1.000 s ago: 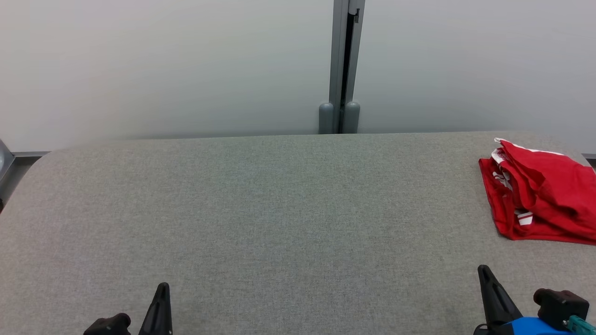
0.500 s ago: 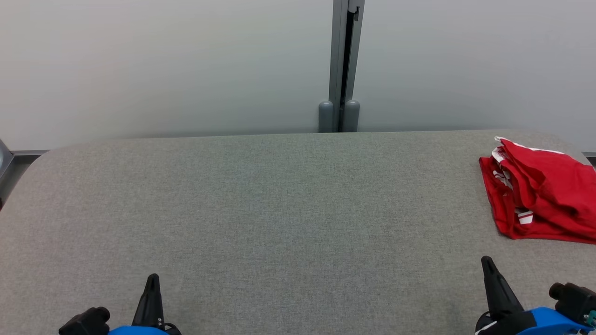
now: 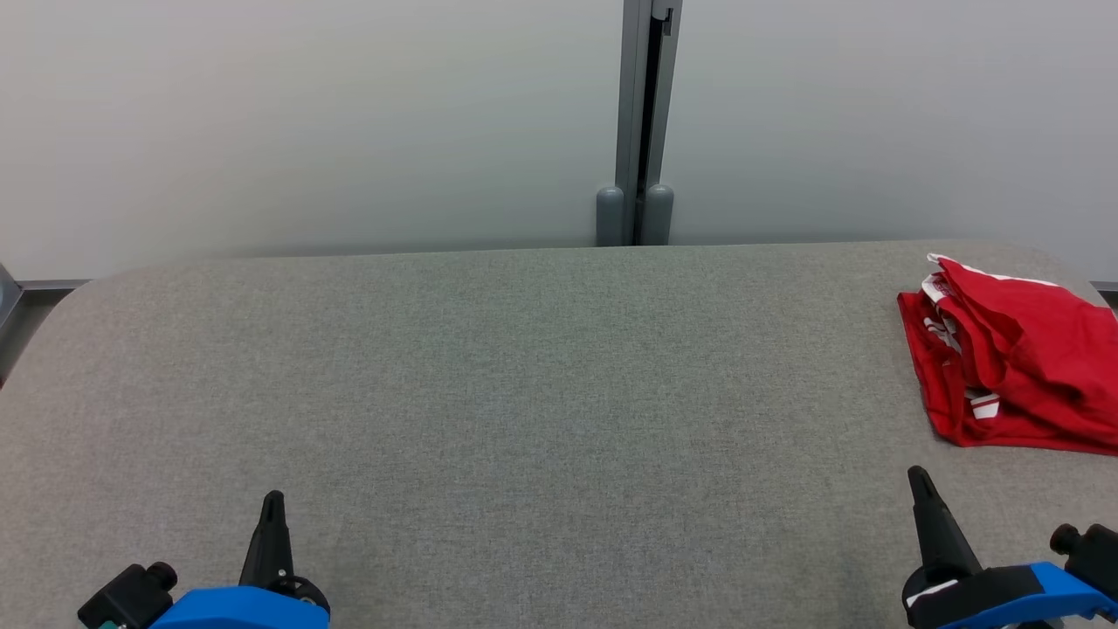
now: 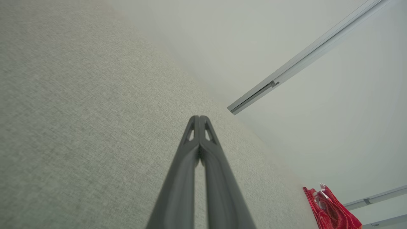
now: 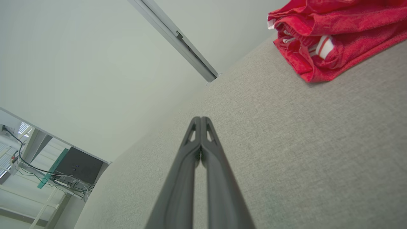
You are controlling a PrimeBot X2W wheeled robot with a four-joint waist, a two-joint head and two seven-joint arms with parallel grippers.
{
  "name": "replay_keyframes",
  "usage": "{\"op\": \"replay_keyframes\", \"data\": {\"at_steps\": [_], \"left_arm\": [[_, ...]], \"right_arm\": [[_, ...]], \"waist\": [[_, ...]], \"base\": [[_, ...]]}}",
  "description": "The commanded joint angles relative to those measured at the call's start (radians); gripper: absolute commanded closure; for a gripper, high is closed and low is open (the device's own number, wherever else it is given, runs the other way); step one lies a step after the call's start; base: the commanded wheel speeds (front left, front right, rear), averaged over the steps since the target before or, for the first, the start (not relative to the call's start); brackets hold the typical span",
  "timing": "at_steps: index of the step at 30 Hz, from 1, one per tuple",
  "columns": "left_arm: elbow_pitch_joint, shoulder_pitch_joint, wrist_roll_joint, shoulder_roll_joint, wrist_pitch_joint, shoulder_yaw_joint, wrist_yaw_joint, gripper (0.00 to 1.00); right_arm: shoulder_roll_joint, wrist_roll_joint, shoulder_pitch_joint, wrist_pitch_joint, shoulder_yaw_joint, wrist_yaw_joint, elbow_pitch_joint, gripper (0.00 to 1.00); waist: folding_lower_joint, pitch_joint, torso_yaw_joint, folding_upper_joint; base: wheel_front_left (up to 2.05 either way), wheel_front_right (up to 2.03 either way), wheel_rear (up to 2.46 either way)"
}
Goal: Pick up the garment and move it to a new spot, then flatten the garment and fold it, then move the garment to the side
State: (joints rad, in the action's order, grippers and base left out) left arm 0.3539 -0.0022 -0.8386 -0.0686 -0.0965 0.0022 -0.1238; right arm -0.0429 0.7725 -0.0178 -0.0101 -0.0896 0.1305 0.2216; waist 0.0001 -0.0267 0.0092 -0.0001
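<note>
A: Where lies the folded red-and-white fabric garment (image 3: 1022, 358)?
B: At the far right edge of the grey cloth-covered bench (image 3: 524, 393), beyond the right tool (image 3: 917, 476).
A: And the tools?
B: The left tool (image 3: 272, 500) and its partner: fully closed, empty.

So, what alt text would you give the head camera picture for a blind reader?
A bundled red garment with white trim lies at the far right of a grey fabric table. The left gripper and right gripper, both shut, point up from the bottom corners; a pale wall stands behind.
</note>
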Motion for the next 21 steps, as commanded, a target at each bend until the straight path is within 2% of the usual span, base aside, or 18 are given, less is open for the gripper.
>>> {"op": "replay_keyframes", "data": {"at_steps": [1,21], "left_arm": [[-0.018,-0.030,-0.034,-0.003,0.009,0.011,-0.004,1.00],[-0.046,-0.056,-0.250,0.003,0.069,0.042,-0.006,1.00]], "right_arm": [[-0.006,0.039,0.033,0.006,-0.004,0.000,-0.008,1.00],[-0.008,0.274,0.064,0.041,-0.010,0.000,0.000,1.00]], "waist": [[-0.0001,0.001,0.000,0.0001],[-0.0001,0.007,-0.002,0.0001]], "base": [[0.00,0.00,0.00],[0.00,0.00,0.00]]}}
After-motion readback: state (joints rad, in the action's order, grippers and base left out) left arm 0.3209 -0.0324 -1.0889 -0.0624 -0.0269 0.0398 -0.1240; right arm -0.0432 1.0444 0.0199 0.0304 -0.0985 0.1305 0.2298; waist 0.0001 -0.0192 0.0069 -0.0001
